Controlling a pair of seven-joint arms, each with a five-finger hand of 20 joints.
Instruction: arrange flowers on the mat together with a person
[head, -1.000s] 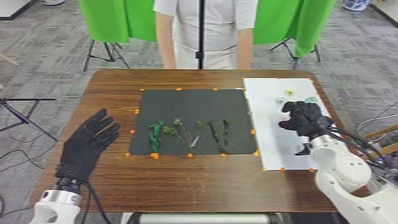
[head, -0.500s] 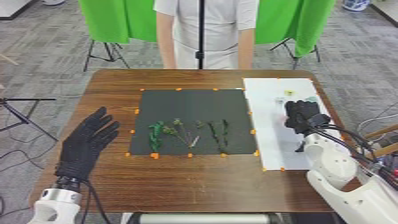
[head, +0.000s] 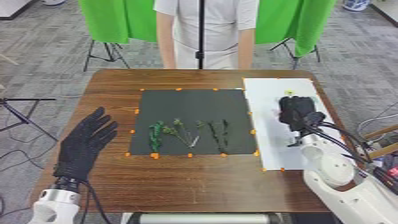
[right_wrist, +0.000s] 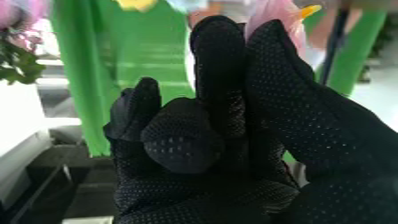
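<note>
Since the green stems (head: 155, 137) lie near the dark mat's (head: 191, 107) bottom edge, adding a bloom looks like the current step, imo. Right hand's (head: 297, 109) over the white sheet (head: 266, 112), fingers curled together, gripping a pink flower; left hand's (head: 83, 145) open, empty. Next: carry it to the dark mat.

Quantities: one table (head: 195, 185), one dark mat (head: 185, 106), one white mat (head: 277, 155), at least four green stems (head: 155, 137) (overlap prevents an exact count).
</note>
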